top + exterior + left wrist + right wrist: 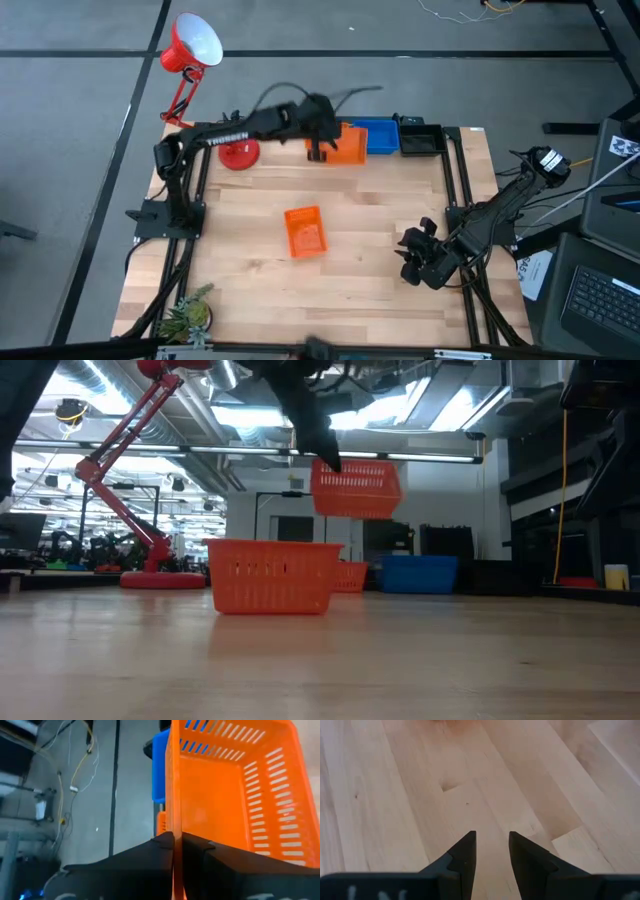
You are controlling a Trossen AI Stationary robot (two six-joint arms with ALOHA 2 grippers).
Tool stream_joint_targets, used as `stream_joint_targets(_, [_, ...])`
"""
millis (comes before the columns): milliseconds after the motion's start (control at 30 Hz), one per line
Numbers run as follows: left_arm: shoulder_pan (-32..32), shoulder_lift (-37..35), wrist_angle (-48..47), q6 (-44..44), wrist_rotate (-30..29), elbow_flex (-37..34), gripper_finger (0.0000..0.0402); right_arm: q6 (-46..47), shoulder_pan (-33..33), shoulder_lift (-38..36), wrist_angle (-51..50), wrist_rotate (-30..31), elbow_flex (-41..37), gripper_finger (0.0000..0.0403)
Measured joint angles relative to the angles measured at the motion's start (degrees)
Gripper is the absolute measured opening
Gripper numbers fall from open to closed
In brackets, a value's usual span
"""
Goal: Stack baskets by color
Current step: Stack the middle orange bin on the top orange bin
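- Your left end effector (173,845): clamped on the raised orange basket's (235,805) wall.
- Your right end effector (492,851): fingers apart, empty, over the desk (395,795).
- Second orange basket (304,231): mid-desk.

Orange baskets (304,231), blue basket (378,136)

Two dark, jointed arms rise from black frame rails at the table's left and right edges. The left arm (245,128) carries white lettering along its link; black cables trail from the right arm (490,215), whose fingers (465,857) are dark, tapering wedges.
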Motion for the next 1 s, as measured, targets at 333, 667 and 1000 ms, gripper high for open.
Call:
stream_joint_targets(333, [17.3,0.1,-1.9,-3.0,22.2,0.8,0.0000,0.1,0.0,0.0,0.0,-0.3,0.0,0.0116])
stream_joint_targets(667, [21.4,8.2,0.4,1.5,27.7,0.8,0.0000,0.0,0.0,0.0,-0.1,-0.1,0.0,0.0116])
stream_joint_targets(1000, [23.1,10.5,3.4,1.5,33.0,0.8,0.0000,0.0,0.0,0.0,0.0,0.0,0.0,0.0116])
